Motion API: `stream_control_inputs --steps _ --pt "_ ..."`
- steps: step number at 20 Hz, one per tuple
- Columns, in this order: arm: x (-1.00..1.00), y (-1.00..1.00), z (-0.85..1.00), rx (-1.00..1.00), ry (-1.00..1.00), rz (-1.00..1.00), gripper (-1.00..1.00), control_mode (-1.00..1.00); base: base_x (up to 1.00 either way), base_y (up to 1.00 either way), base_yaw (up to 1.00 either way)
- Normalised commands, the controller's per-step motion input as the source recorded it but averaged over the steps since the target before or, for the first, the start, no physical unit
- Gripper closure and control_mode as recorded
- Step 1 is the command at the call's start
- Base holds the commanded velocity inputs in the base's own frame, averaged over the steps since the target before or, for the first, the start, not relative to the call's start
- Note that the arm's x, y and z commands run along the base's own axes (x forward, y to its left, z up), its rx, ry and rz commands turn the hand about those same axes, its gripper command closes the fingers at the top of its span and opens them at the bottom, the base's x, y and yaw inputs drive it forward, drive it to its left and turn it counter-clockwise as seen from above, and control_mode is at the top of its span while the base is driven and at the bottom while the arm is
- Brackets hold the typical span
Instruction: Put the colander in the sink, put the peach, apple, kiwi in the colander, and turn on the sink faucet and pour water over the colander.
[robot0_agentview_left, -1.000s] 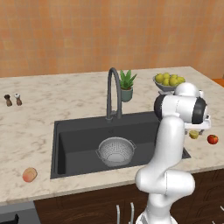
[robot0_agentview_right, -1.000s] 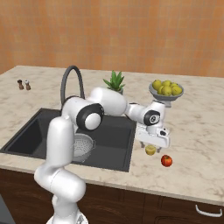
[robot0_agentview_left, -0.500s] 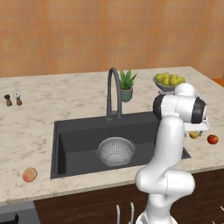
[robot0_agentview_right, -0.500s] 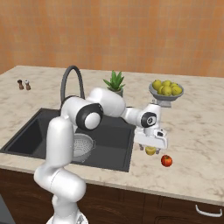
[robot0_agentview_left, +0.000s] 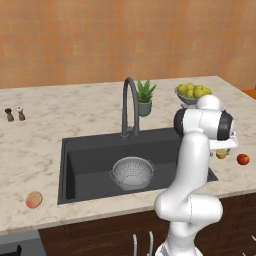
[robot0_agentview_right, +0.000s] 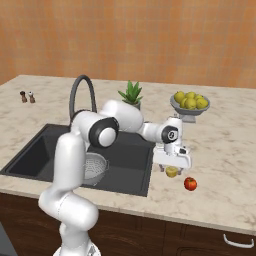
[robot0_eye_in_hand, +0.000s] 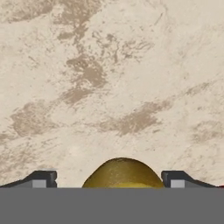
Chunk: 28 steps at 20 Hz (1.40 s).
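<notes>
We have gripper (robot0_agentview_right: 171, 166) low over kiwi (robot0_agentview_right: 171, 171) on desk (robot0_agentview_right: 220, 150), right of sink (robot0_agentview_left: 90, 160). Jaws spread, one tip each side of fruit, not yet pinching. We judge: close gently, centred, lift straight; avoid nudging apple (robot0_agentview_right: 190, 183) nearby. Colander (robot0_agentview_left: 131, 172) waits in sink.

Bare marble counter (robot0_agentview_right: 225, 150) is left around the small yellowish-green kiwi (robot0_agentview_right: 171, 171); passage is narrowed on one side by the small bright red apple (robot0_agentview_right: 190, 184) nearby.
</notes>
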Motion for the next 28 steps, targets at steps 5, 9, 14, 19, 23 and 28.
stream_control_inputs --steps 5,9,14,19,23,28 --pt "-0.12 0.0 -0.28 0.01 0.08 -0.03 1.0 -1.0 0.0 0.0 0.0" --pt "-0.34 0.0 -0.1 0.07 0.02 -0.07 1.0 -1.0 0.0 0.0 0.0" --pt "-0.37 0.11 0.28 0.06 -0.09 -0.02 1.0 -1.0 0.0 0.0 0.0" --pt "-0.52 0.62 0.4 0.03 -0.27 0.12 1.0 -1.0 0.0 0.0 0.0" --pt "-0.27 0.86 0.32 0.0 -0.2 0.28 1.0 -1.0 0.0 0.0 0.0" --pt "-0.04 0.94 0.28 -0.02 -0.06 0.31 1.0 -1.0 0.0 0.0 0.0"
